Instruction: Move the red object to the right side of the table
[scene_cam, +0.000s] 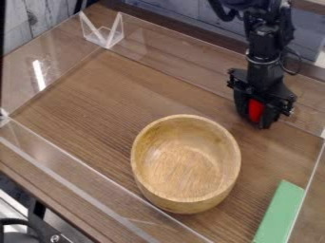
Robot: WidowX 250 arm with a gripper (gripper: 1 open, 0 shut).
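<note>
The red toy (258, 110) was in the upper right part of the view, between the fingers (260, 107) of the arm (263, 55), which reached in from the top edge. The fingers had been brought around its sides, presumably because something so small and glossy would slip from a one-sided push, while a pinch could carry it. They stood narrow, parted by about the toy's own width, and looked to be holding it. Their dark tips covered much of it, with red showing between them, so how firmly they gripped could not be told, nor whether the toy touched the table (83, 100) or hung just over it.

The bowl (185, 163) sat upright nearer the bottom of the view, apart from the toy. Nothing in the task called for it, so its place mattered mainly as something to steer around. The green block (279, 213) lay flat by the lower right, and seemed likewise no part of the job, though it took up room that a set-down there might have wanted.

The toy was already toward the view's right, near the clear wall. If that was the side meant, only a short carry and a gentle release were needed; if the other was meant, a long sweep across the table was. The main risk seemed a glancing grip letting the smooth toy roll away.
</note>
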